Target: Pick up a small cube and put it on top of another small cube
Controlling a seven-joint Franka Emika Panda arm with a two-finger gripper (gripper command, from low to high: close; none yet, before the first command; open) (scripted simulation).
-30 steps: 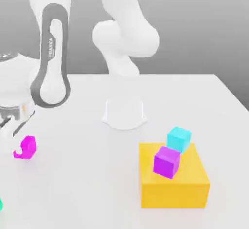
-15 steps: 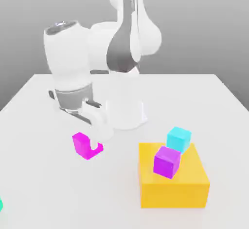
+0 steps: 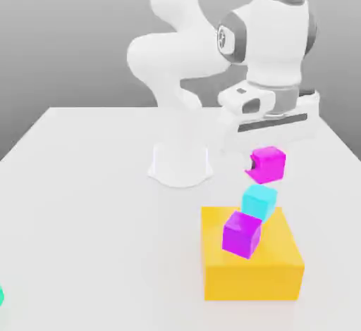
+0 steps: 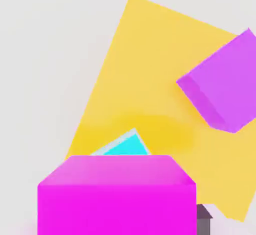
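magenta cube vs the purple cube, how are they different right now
The magenta cube is bright pink; the purple cube is a darker violet. The magenta cube hangs in the air, held in the shut end effector, above the cyan cube; the purple cube rests on the yellow block. The purple cube sits nearer the camera in the exterior view. Both are small, plain cubes of similar size.

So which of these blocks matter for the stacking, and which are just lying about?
In the job:
- magenta cube, held in the end effector
- cyan cube, the target

Lying about:
- purple cube
- yellow block under both
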